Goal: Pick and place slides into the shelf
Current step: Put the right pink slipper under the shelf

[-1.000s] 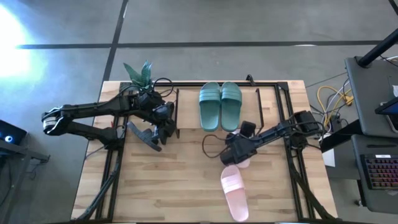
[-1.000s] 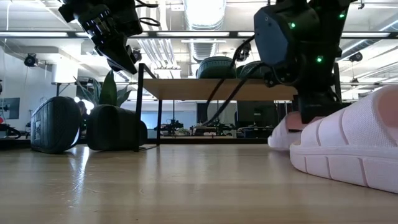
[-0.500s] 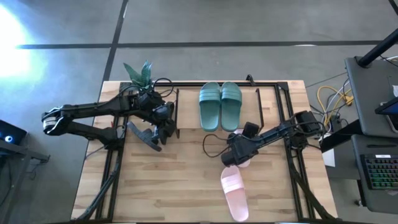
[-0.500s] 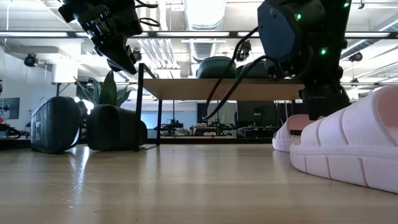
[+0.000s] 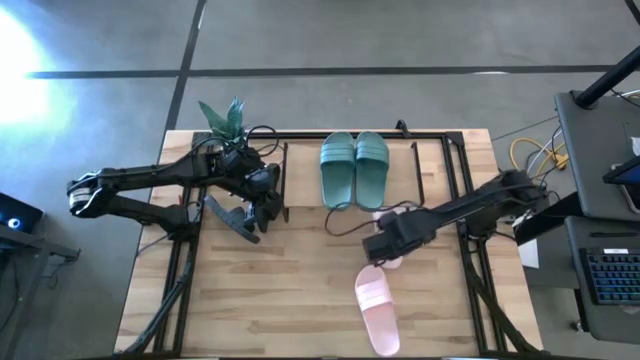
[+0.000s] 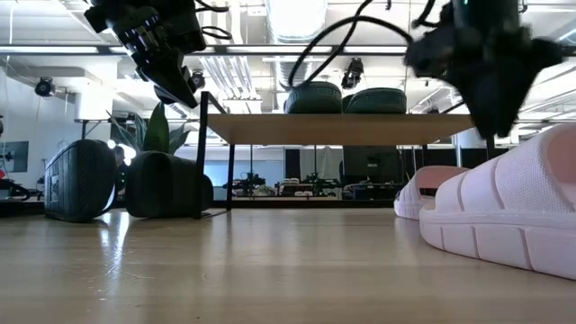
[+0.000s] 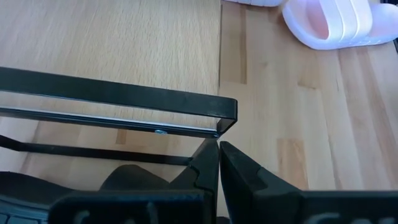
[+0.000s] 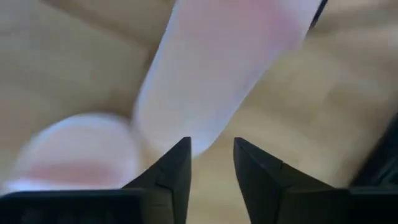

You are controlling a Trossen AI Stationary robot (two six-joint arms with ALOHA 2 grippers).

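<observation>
The dark green pair (image 5: 355,170) lies on the shelf's top board (image 6: 270,129). Two black slides (image 5: 233,216) stand on the table left of the shelf (image 5: 300,170), dark humps in the low view (image 6: 166,184). One pink slide (image 5: 375,308) lies sole-down near the table's near edge. The other pink slide (image 5: 392,260) lies just beyond it, partly hidden under my right gripper (image 5: 385,246). That gripper is open and hangs above this slide (image 8: 217,68) without touching it. My left gripper (image 7: 217,155) is shut and hovers by the shelf's left end.
A potted plant (image 5: 225,118) stands at the table's far left corner. The shelf's thin black frame (image 7: 124,96) runs just ahead of my left fingers. Cables (image 5: 340,228) trail near the right arm. Bare tabletop (image 5: 280,300) lies toward the near left.
My right gripper has risen off the farther pink slide and swung a little toward the table's right. The slide has stayed on the table, shifted slightly to the right.
</observation>
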